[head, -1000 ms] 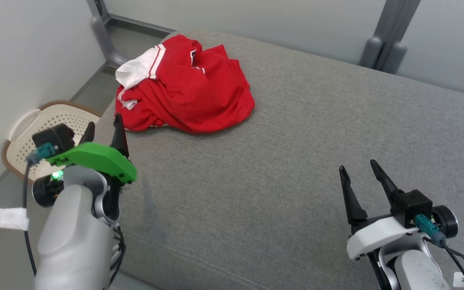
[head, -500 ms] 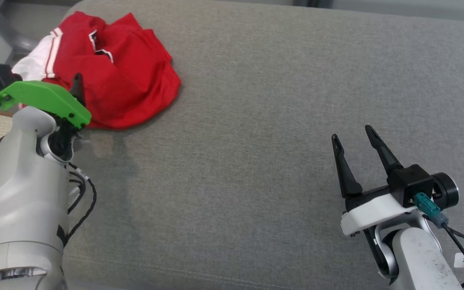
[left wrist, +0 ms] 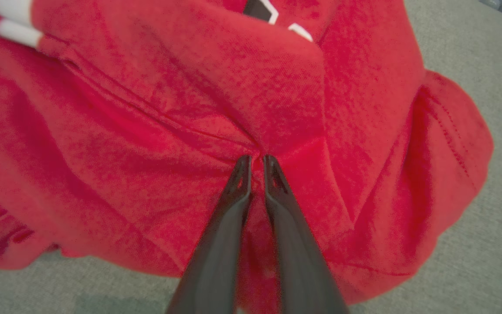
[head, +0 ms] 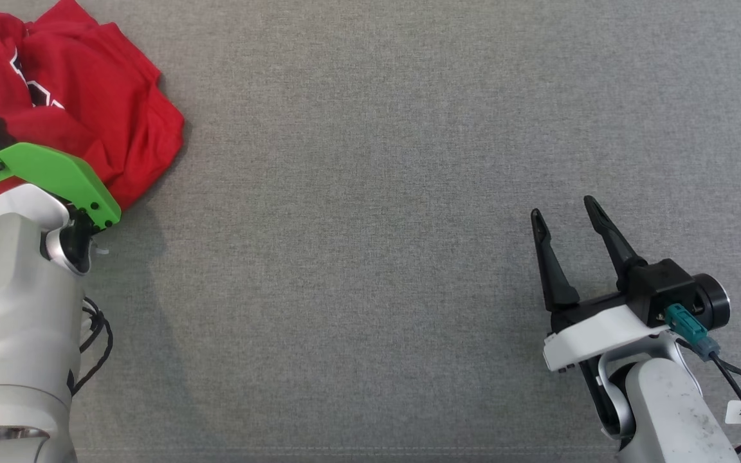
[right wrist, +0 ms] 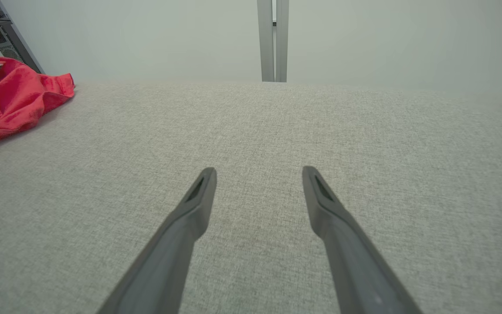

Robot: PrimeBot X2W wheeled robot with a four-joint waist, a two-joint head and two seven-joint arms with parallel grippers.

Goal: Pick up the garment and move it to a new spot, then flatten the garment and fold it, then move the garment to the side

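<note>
I see a wide grey cushion (head: 370, 193) spread beneath both arms. A crumpled red shirt (head: 87, 96) with white trim lies on it, bunched up around the jaws of my left gripper (left wrist: 256, 162). Those jaws are nearly together, pinching a raised fold of the red cloth between their tips. My right gripper (head: 563, 207) sits over bare cushion with its jaws spread wide and nothing between them. The shirt is well off to their left.
</note>
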